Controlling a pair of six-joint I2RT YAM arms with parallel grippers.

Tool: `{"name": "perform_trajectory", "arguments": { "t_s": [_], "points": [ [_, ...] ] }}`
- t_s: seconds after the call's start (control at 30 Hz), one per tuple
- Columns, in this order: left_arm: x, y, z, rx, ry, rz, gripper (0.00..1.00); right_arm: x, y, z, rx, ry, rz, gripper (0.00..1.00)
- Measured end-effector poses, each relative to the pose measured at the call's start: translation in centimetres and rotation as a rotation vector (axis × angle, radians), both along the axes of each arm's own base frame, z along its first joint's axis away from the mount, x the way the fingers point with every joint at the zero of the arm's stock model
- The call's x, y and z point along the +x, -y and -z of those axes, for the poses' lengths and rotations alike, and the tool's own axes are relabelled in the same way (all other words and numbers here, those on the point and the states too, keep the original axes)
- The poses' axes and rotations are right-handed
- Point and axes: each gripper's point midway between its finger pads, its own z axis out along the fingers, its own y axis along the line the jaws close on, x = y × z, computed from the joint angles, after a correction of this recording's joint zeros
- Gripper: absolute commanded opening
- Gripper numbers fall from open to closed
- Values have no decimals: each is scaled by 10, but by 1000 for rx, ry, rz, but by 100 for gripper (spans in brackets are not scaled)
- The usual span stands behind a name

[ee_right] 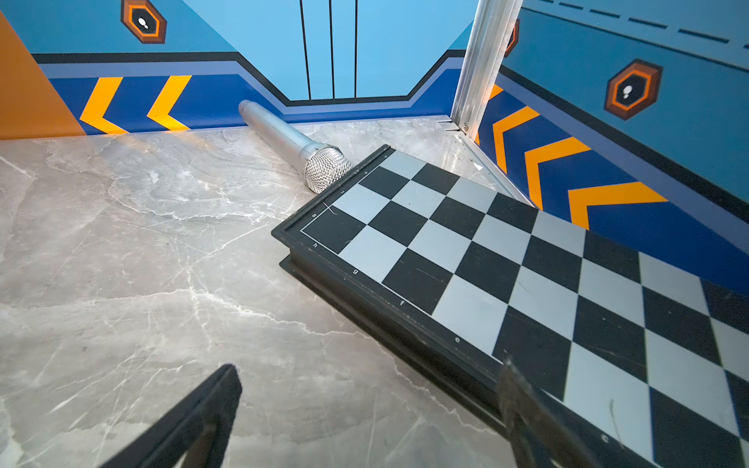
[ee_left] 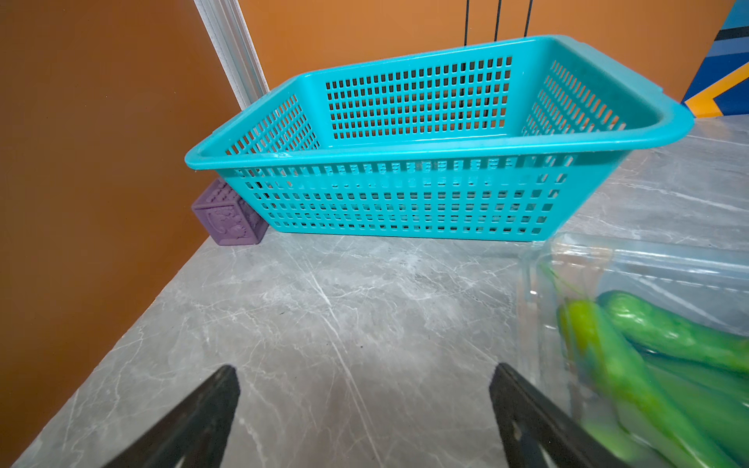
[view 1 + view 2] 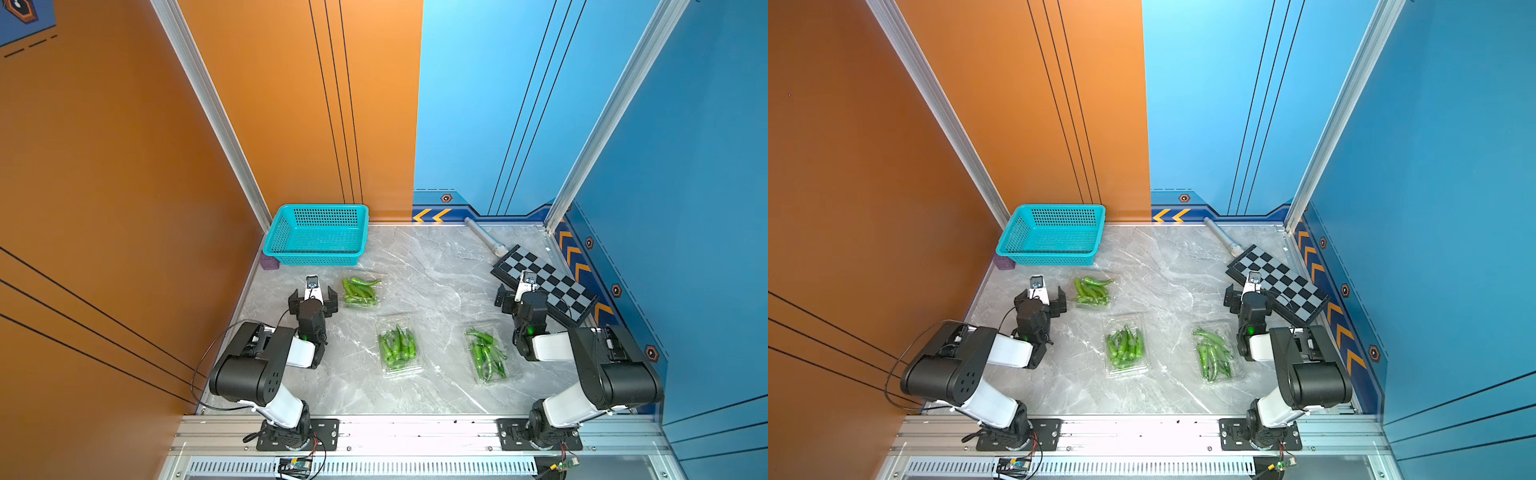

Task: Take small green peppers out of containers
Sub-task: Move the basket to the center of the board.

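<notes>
L/R jaws gaping, empty; chessboard [image 1: 486, 259] rim reads 8, h, g, f, e.

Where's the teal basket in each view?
In a top view: teal basket at the table's far left corner.
In a top view: same corner.
Left wrist: large, filling the middle.
Right wrist: not in it.
Shared landmark: purple block beside the basket's corner.

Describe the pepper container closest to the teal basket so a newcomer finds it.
Find the teal basket in the table's far left corner. In front of it, slightly right, sits a clear container. Its peppers lie crosswise; those in the middle container and the right container run lengthwise.
</notes>
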Motion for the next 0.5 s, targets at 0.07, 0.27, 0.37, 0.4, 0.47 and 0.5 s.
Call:
{"name": "perform_trajectory", "arguments": {
  "t_s": [0.07, 0.27, 0.37, 0.4, 0.47, 0.5],
  "points": [
    [0, 0, 0, 0, -1, 0, 99, 0, 0, 0, 0, 0, 0, 100],
    [0, 0, -1, 0, 2, 0, 99, -1, -2, 0, 1, -7, -7, 100],
    [0, 0, -7, -3, 19, 0, 99, -3, -5, -11, -1, -1, -15, 100],
    [0, 0, -11, -2, 26, 0, 99, -3, -7, -18, -4, 7, -19, 100],
    [-2, 3, -19, 10, 37, 6, 99, -1, -14, -34, -11, 18, -37, 100],
    [-3, 6, -25, 16, 47, 11, 99, 1, -19, -45, -14, 27, -51, 100]
  ]
}}
